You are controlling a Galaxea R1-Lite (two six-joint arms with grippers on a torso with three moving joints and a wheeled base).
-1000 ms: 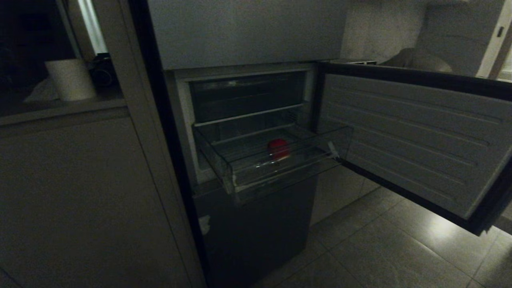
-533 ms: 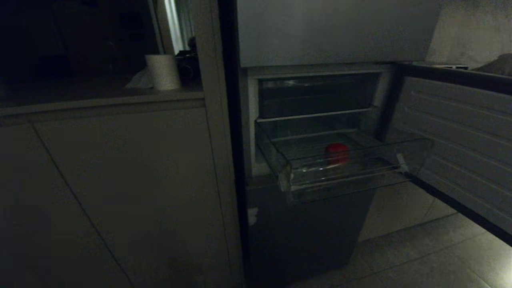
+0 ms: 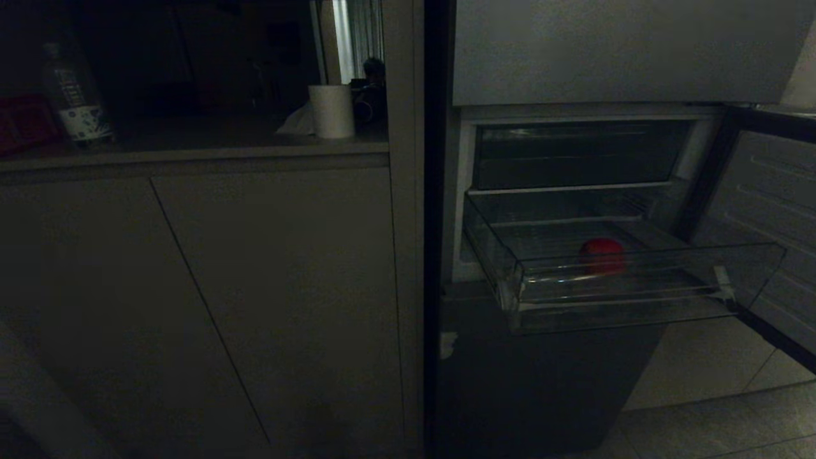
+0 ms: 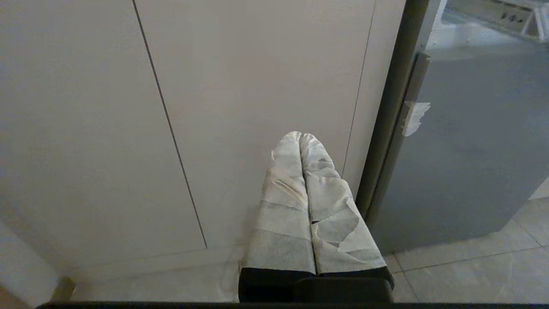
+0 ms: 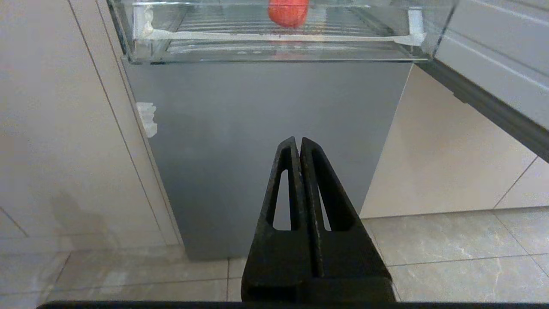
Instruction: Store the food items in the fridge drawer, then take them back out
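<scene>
The right gripper (image 5: 299, 143) has its bare black fingers pressed together with nothing between them. It hangs low in front of the fridge (image 5: 266, 141), pointing at the closed dark grey lower panel and not touching it. The fridge drawer (image 5: 274, 40) juts out well above the fingertips, and a single red food item (image 5: 288, 10) lies on the drawer's ribbed floor, well apart from the fingers and higher than they reach.

The left gripper (image 4: 300, 138), its fingers wrapped in pale tape, is likewise closed tip to tip and empty. It faces the pale cabinet doors (image 4: 257, 86) just beside the fridge's dark edge, where a whitish tape scrap (image 4: 414, 116) sticks to the grey panel.

In the head view neither arm shows. The clear drawer (image 3: 625, 299) stands pulled out of the middle compartment, with the red item (image 3: 602, 256) sitting near its centre, clear of the front lip. The compartment's door (image 3: 765, 204) is swung open to the right. To the left of the fridge (image 3: 548, 382), the counter (image 3: 191, 153) above the cabinets carries a white paper roll (image 3: 331, 111) and a bottle (image 3: 75, 95).
</scene>
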